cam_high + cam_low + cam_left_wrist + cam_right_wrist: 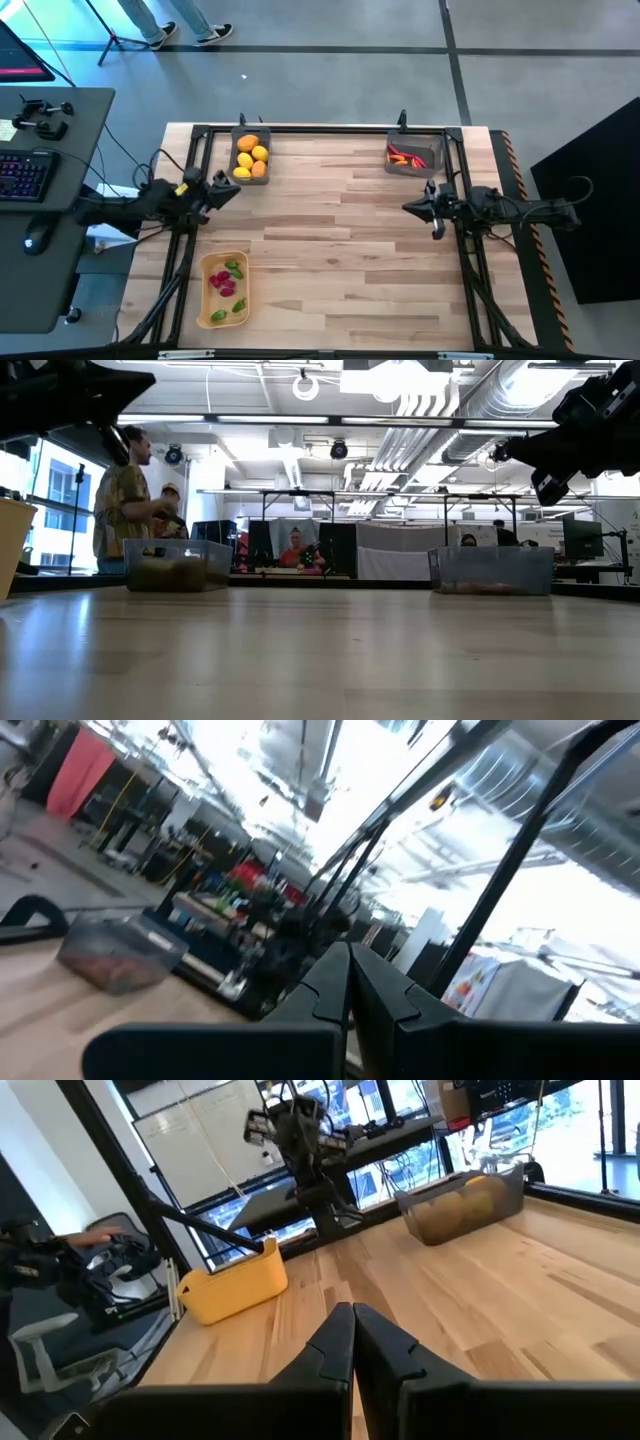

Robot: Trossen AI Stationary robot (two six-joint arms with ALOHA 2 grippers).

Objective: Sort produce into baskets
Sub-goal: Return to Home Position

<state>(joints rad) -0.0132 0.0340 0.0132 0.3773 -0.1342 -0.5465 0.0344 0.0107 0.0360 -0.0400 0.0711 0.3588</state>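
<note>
Both sets of fingers are clenched on nothing, left gripper (233, 190) and right gripper (409, 207) above the bench (340, 250), with yellow-orange fruits (250, 158) in the far-left grey bin (234, 150), red chillies (404, 156) in the far-right grey bin (438, 150) and green and magenta pieces (227, 285) in the near-left tan tray (204, 290), so retract level, clear of the rims.

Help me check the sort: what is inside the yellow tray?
The high view shows magenta pieces and green pieces lying in the tray. Its floor is visible around them, and the right wrist view shows only its outer wall.
</note>
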